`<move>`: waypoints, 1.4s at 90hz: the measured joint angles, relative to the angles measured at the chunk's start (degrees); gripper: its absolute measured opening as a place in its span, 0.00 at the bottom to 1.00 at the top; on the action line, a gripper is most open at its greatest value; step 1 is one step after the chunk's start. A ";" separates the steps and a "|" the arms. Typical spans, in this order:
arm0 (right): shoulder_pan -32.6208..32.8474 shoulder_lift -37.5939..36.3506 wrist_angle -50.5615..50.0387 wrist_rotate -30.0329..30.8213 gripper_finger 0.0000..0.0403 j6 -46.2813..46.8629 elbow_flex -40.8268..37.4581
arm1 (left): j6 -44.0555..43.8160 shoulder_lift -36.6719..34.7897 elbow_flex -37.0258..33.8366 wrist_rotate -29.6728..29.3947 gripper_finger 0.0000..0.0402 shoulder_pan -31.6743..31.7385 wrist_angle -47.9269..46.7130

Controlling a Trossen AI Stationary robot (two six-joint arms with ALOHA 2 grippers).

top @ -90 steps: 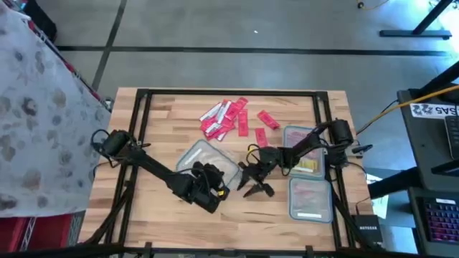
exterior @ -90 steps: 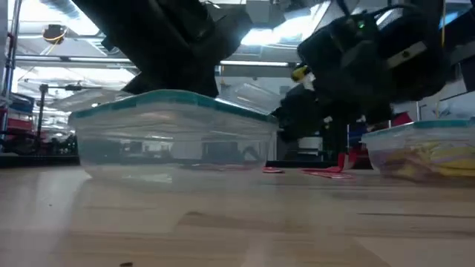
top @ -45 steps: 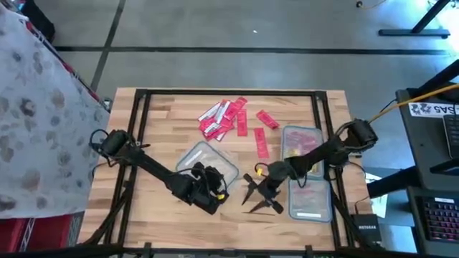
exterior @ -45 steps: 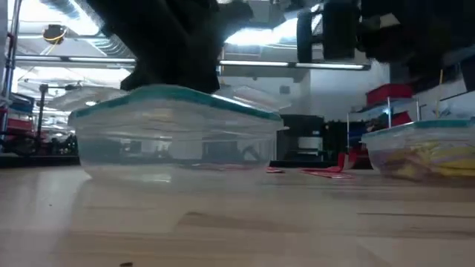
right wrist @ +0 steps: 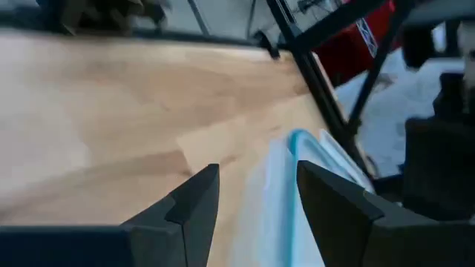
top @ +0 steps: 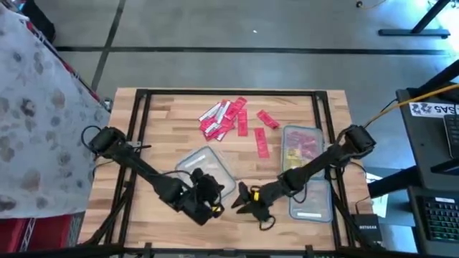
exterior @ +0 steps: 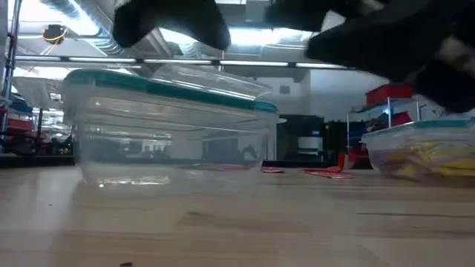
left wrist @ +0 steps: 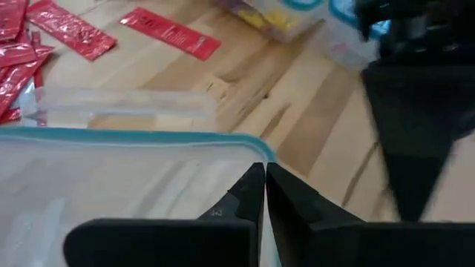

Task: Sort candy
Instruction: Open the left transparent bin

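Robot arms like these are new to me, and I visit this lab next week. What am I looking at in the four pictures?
Two dark robot arms work at a wooden table. One picture looks straight down from above, one looks level across the tabletop, and the other two come from a camera on each arm's wrist.

Red candy wrappers lie loose at the far side of the table. Two clear tubs on the right already hold candy: the farther tub has yellow and pink pieces, and the nearer tub has pink.

The left gripper is shut at the teal rim of an empty tub. I cannot tell whether it is pinching the rim. The right gripper is open beside it, holding nothing.
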 joint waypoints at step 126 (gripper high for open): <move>-6.10 -1.69 7.94 14.75 0.00 18.78 7.50 | 16.14 -2.64 12.79 -18.04 0.00 -12.28 3.18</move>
